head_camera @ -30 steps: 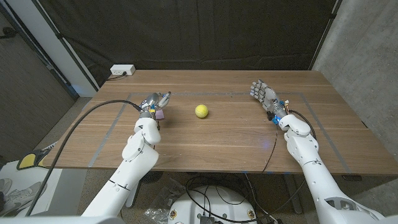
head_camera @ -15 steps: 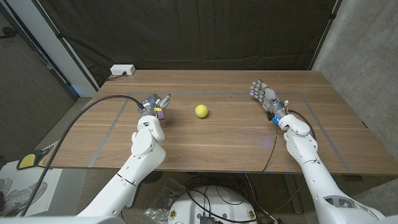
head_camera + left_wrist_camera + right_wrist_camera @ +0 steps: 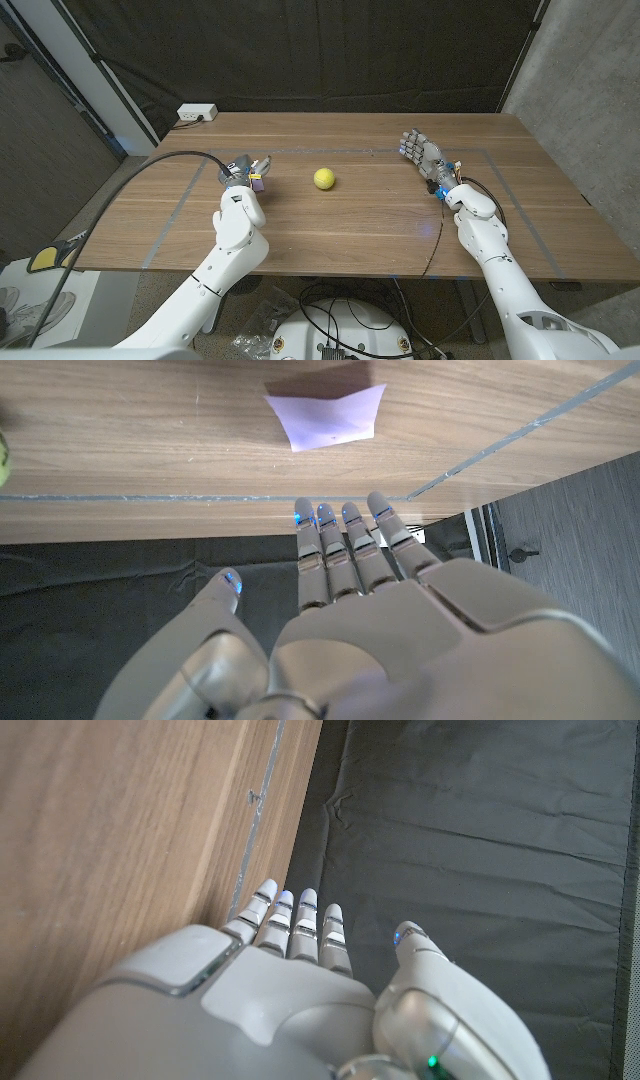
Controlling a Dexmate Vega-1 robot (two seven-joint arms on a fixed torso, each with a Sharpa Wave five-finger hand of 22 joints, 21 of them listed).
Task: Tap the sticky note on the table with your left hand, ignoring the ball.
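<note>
Your left hand [image 3: 243,170] sits over the left half of the brown wooden table [image 3: 360,215], empty, with its silver fingers [image 3: 345,550] held straight and close together and the thumb out to one side. In the left wrist view those fingers reach toward the small pale purple square sticky note [image 3: 327,416], which lies on the wood just past the fingertips with a visible strip of bare table between them; the note's corners curl up slightly. In the head view the note [image 3: 258,182] shows as a sliver of purple right beside the hand, on the side nearer the middle of the table. The hand does not touch the table itself.

Further toward the centre, the small yellow-green round ball [image 3: 323,178] rests on the wood, apart from the left hand and the note. A thin grey line of tape [image 3: 190,196] marks out a rectangle on the table top around this working area.

Your right hand [image 3: 421,153] stands at the far right of the table, empty as well, its fingers [image 3: 300,925] straight and side by side with the thumb apart, well away from the ball.

A white power strip [image 3: 197,113] lies at the table's far left corner.
</note>
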